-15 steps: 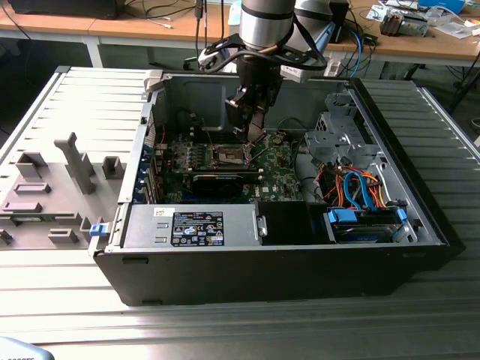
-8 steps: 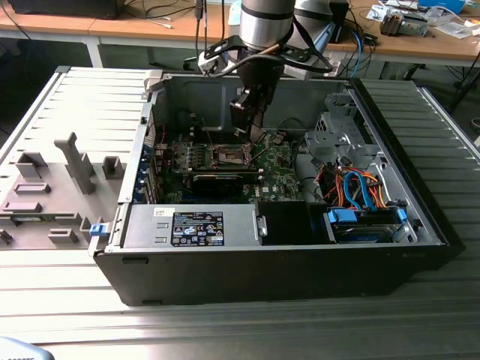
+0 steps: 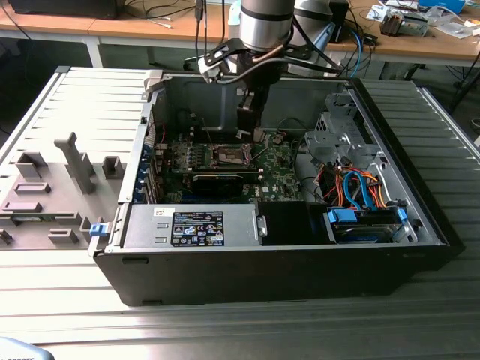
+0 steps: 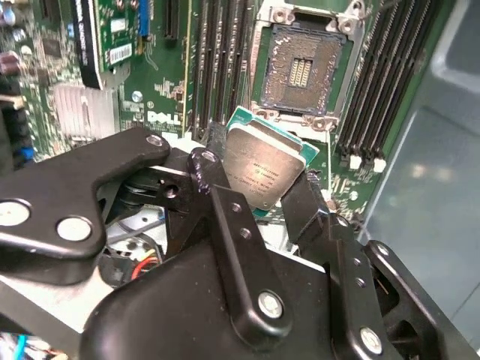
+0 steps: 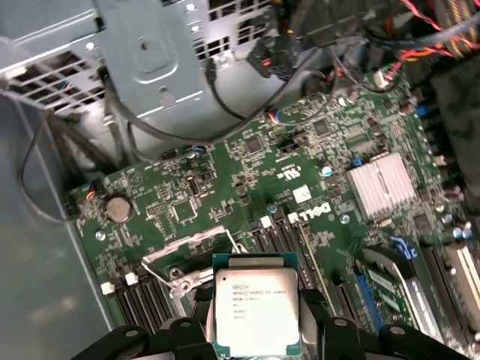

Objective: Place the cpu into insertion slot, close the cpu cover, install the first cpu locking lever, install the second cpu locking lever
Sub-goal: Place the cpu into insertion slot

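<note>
The cpu (image 4: 264, 169), pinched between the gripper's (image 4: 259, 189) fingers (image 4: 204, 171), hangs above the motherboard (image 5: 315, 150); in the exterior view, the gripper sits at one o'clock from the uncovered insertion slot (image 3: 231, 155).

The cpu (image 4: 262, 169) is a flat square chip with a grey metallic face and green edge. It is clamped tilted in the pincer (image 4: 256, 184), above the board and just beside the insertion slot (image 4: 304, 69). The slot's dark centre is exposed. The silvery cpu cover (image 5: 187, 251) is raised.

Printed white logo (image 5: 311, 212) on green circuit board (image 5: 225, 184), small print on cpu (image 5: 255, 315), sticker (image 3: 197, 228) on power supply (image 3: 241, 225)
</note>
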`<state>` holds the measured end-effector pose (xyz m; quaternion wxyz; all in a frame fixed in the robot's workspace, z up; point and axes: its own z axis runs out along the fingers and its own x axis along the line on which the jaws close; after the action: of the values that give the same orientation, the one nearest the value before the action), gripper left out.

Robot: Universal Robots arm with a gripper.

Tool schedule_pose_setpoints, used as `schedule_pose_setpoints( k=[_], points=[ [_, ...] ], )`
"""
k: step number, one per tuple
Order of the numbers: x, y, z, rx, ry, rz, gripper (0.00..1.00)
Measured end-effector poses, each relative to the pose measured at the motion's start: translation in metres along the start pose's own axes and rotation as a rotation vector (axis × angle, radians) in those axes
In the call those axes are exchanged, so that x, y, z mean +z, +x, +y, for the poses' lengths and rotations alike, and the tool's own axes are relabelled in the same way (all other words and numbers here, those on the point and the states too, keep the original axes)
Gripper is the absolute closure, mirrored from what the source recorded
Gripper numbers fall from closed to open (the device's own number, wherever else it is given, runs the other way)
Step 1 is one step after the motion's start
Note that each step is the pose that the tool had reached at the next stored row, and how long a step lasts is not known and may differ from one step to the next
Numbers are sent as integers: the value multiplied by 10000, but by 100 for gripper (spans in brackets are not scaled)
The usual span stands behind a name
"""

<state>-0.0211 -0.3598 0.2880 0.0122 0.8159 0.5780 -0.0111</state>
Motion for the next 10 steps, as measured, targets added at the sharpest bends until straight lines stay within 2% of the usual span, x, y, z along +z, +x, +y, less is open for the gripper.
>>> schedule_pose_setpoints(
  k=[1, 3, 8, 10],
  points=[
    [3, 0, 0, -190, -6, 0, 46],
    [18, 0, 0, -833, -26, 5, 46],
    [38, 1, 0, -1884, -60, 9, 46],
    [44, 1, 0, -2544, -82, 15, 46]
  ],
)
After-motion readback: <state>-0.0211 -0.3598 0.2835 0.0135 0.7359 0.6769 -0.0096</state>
